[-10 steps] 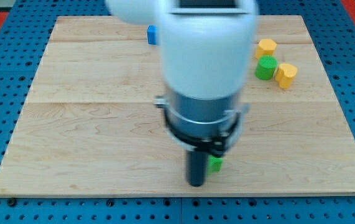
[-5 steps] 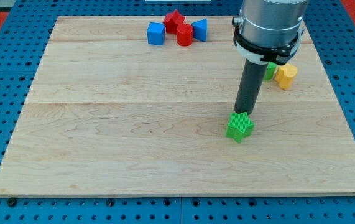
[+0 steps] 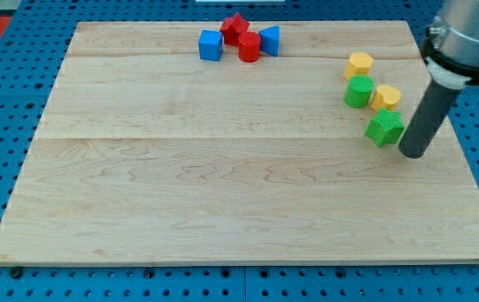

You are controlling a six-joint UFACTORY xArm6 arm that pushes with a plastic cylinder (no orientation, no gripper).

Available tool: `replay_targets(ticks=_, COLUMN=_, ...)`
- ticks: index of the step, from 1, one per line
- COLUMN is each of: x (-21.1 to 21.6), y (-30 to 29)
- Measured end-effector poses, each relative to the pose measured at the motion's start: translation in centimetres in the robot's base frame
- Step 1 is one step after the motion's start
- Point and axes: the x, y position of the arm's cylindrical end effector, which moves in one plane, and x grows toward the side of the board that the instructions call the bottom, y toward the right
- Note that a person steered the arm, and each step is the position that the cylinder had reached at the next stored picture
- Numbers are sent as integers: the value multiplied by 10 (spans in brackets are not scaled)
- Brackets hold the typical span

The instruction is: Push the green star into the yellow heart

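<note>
The green star (image 3: 385, 127) lies near the view's right edge of the wooden board (image 3: 180, 184), touching the lower side of the yellow heart (image 3: 385, 97). My tip (image 3: 413, 153) stands just right of and slightly below the star, close to it. A green cylinder (image 3: 358, 91) sits left of the heart, and a yellow hexagon block (image 3: 359, 64) sits above the cylinder.
At the view's top centre is a cluster: a blue cube (image 3: 210, 45), a red star (image 3: 236, 27), a red cylinder (image 3: 249, 47) and a blue triangular block (image 3: 270, 39). The board's right edge is near my tip.
The green star moved from the board's lower middle up and right until it rests against the yellow heart. My tip moved right with it and now stands at the star's right.
</note>
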Motion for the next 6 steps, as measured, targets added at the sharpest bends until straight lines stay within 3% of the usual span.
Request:
replay_targets(ticks=1, x=-2, y=-33)
replay_targets(ticks=2, x=-32, y=-70)
replay_targets(ticks=3, x=17, y=-51)
replay_targets(ticks=4, x=35, y=13)
replay_targets(ticks=5, x=-31, y=69)
replay_targets(ticks=6, x=-112, y=57)
